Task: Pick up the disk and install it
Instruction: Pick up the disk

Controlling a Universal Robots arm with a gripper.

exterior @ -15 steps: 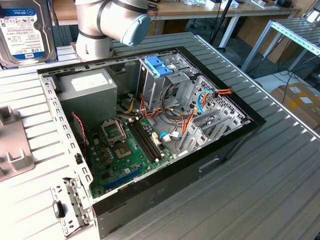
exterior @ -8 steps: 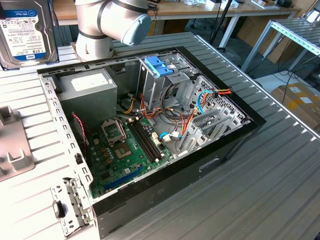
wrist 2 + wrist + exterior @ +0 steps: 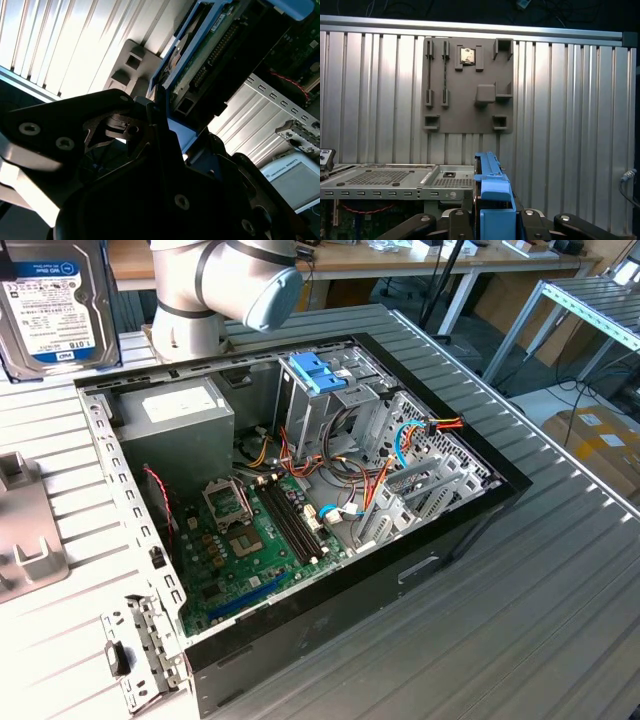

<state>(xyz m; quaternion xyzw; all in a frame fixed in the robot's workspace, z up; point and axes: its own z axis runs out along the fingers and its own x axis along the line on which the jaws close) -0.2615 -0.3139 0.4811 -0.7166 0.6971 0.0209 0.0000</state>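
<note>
First wrist view: gripper (image 3: 492,220) closed on the disk (image 3: 489,172) by its blue side pieces, held up beside the case (image 3: 470,525); grip looks firm; best kept square to the cage (image 3: 318,372).

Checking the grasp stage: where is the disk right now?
The disk is at the exterior view's upper left, outside the open computer case; in the first wrist view the gripper holds it by its blue mounting piece.
</note>
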